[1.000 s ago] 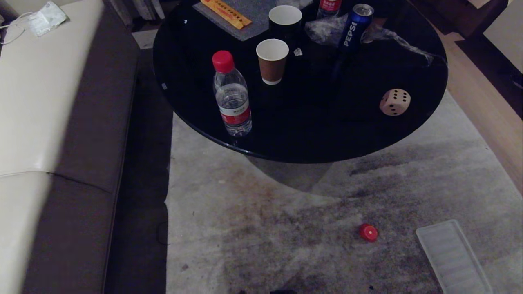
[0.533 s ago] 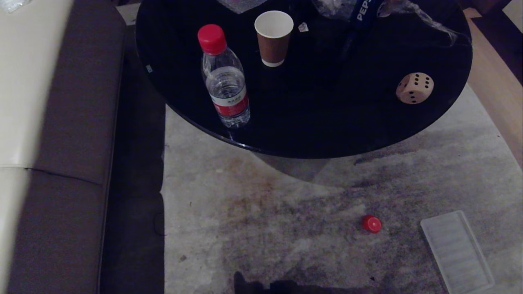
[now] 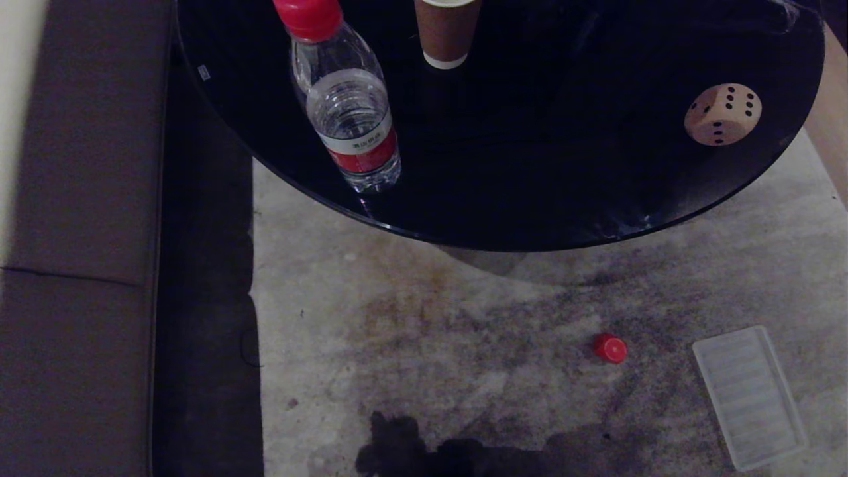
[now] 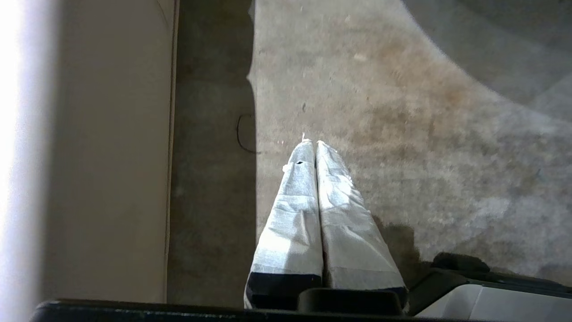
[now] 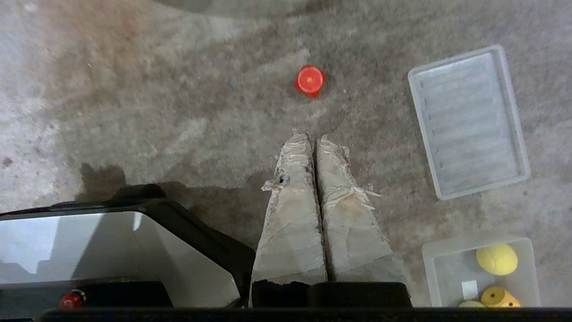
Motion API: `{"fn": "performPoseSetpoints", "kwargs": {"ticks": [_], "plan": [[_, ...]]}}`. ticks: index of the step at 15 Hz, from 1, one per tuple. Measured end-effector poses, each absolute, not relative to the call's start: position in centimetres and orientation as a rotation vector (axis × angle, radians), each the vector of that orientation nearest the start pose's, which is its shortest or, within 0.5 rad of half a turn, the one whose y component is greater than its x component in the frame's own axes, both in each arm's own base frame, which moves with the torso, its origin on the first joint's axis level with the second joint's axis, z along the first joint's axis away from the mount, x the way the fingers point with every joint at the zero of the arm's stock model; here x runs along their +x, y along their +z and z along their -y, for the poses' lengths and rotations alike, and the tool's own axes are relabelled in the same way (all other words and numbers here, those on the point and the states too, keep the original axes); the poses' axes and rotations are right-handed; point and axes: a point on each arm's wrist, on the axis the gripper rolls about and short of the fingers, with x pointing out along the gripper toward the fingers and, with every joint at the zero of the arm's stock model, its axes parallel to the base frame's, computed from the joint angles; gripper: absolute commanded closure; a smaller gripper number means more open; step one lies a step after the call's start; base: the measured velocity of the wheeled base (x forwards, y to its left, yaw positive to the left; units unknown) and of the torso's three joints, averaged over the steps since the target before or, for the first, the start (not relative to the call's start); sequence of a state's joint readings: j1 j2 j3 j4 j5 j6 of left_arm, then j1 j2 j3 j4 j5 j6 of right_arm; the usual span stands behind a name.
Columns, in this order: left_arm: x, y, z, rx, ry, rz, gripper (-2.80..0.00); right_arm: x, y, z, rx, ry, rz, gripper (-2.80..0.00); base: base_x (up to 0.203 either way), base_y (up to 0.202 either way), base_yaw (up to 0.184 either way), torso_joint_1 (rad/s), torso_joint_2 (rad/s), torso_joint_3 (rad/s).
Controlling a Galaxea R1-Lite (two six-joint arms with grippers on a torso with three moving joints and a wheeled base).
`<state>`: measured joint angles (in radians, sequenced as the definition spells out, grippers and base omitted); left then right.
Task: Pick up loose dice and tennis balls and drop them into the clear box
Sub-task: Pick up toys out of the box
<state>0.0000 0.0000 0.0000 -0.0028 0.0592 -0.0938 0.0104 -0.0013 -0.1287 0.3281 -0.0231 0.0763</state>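
Head view: camera has tipped down, whole scene shifted, nothing moved.
Beige die [image 3: 723, 114] on black table [image 3: 530, 199] edge, unpicked; left gripper [image 4: 315, 145] and right gripper [image 5: 314, 139] closed, empty.

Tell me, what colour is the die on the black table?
Beige with dark dots; the die shows best in the head view.

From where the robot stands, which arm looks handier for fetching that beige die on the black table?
Probably the right: the beige die sits on the table's right side, and the clear box also shows in the right wrist view. Neither arm reaches it yet.
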Motion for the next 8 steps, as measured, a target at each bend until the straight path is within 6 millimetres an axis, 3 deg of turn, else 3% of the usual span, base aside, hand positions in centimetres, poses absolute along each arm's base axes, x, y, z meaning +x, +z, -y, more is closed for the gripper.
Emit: {"fn": "performPoseSetpoints", "kwargs": {"ticks": [5, 8], "plan": [[-2.28, 7.58, -0.13, -0.094, 0.059, 0.006, 0.0, -3.61, 7.69, 0.09, 0.073, -0.02, -0.197, 0.0, 0.0, 0.0, 0.0, 0.0, 0.0, -0.201], [-2.28, 7.58, -0.13, -0.094, 0.059, 0.006, 0.0, -3.61, 7.69, 0.09, 0.072, -0.02, -0.197, 0.0, 0.0, 0.0, 0.0, 0.001, 0.0, -0.097]]}}
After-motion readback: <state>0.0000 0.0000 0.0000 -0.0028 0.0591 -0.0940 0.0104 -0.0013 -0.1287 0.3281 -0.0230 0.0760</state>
